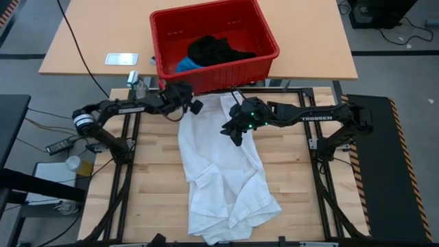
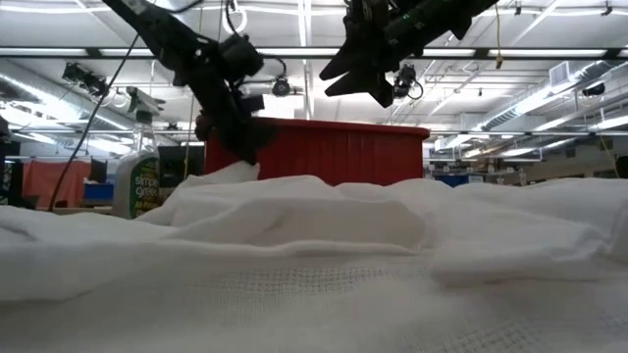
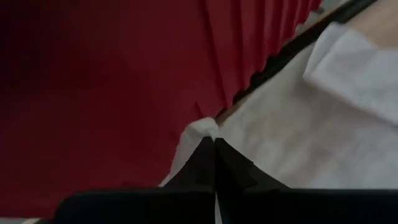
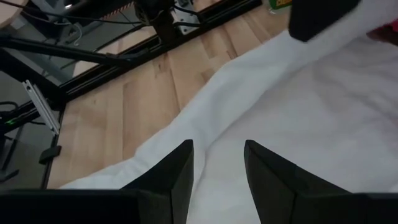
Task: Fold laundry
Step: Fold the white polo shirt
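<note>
The white garment (image 1: 226, 178) lies spread and rumpled down the middle of the wooden table, from the basket to the near edge. My left gripper (image 1: 186, 110) is shut on its far left part, close to the red basket's wall (image 3: 93, 81). My right gripper (image 1: 233, 130) hovers open above the garment's far middle (image 4: 311, 112), nothing between its fingers (image 4: 177, 168). A black garment (image 1: 216, 49) and a bright blue one (image 1: 186, 65) lie inside the basket. My left gripper pinches a small peak of the white garment's edge (image 3: 202, 127) between its two shut fingers, only a tip of cloth showing past them. The fingers slant down toward the far side. The cloth rises in a low peak (image 2: 234, 172) below them; the rest lies on the table.
The red plastic basket (image 1: 274, 48) stands on a second table just beyond the far edge. A spray bottle (image 2: 137, 181) stands at the far left. Bare wood lies left (image 1: 151, 178) and right (image 1: 302, 185) of the garment.
</note>
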